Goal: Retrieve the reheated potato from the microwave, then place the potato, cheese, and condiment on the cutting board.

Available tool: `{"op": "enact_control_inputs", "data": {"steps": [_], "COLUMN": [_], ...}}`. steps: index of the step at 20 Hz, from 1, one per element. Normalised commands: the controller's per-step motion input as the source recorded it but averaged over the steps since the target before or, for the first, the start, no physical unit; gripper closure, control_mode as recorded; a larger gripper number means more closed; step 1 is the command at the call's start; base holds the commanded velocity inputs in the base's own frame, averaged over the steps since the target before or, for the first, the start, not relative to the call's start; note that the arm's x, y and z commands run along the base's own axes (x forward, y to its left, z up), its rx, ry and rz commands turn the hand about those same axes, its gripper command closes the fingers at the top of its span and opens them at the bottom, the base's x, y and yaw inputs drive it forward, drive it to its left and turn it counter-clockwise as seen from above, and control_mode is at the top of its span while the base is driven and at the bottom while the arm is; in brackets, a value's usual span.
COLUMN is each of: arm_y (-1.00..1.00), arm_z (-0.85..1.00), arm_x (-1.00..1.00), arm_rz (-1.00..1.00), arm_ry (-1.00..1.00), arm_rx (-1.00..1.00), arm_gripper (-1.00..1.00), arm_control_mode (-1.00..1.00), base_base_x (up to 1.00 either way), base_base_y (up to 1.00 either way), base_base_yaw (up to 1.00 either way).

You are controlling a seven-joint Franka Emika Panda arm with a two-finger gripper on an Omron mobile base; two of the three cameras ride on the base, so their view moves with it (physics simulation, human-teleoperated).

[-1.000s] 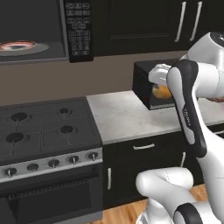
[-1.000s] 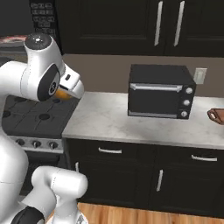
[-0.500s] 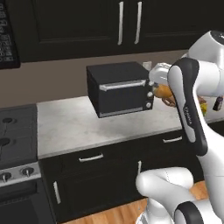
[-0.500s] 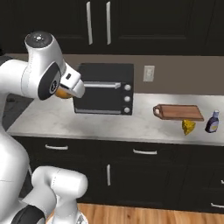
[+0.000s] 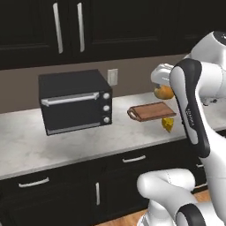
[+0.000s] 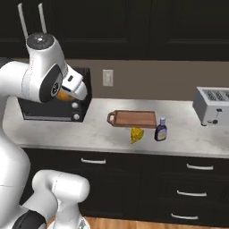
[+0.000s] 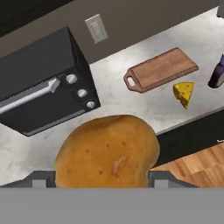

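A boxy matte-black toaster oven (image 5: 75,103) stands on the speckled grey stone counter (image 5: 26,148). Beside it lies the flat reddish wooden cutting board (image 6: 133,119), then the purple-brown condiment bottle (image 6: 161,129) and holed yellow cheese wedge (image 7: 184,93). The gripper (image 7: 105,183) clasps the smooth orange-brown potato (image 7: 106,153) above the counter.

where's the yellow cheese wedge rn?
The yellow cheese wedge lies on the pale counter, just in front of the reddish-brown wooden cutting board, with the dark purple condiment bottle to its right in the right base view.

Orange-brown potato (image 7: 107,152) held aloft — cheese (image 6: 137,134) and condiment (image 6: 160,130) just beside the bare cutting board (image 6: 134,119).
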Motion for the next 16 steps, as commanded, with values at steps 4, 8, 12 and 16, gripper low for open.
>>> {"op": "enact_control_inputs", "data": {"steps": [4,8,12,16], "arm_y": [0.00,0.00,0.00,0.00], "arm_z": [0.00,0.00,0.00,0.00], "arm_x": [0.00,0.00,0.00,0.00], "arm_rz": [0.00,0.00,0.00,0.00], "arm_ry": [0.00,0.00,0.00,0.00], "arm_rx": [0.00,0.00,0.00,0.00], "arm_gripper": [1.00,1.00,1.00,1.00], "arm_control_mode": [1.00,1.00,1.00,1.00], "base_base_x": [0.43,0.31,0.45,0.40], "base_base_y": [-1.00,-1.00,-0.90,-0.49], "base_base_yaw": [0.00,0.00,0.00,0.01]}}
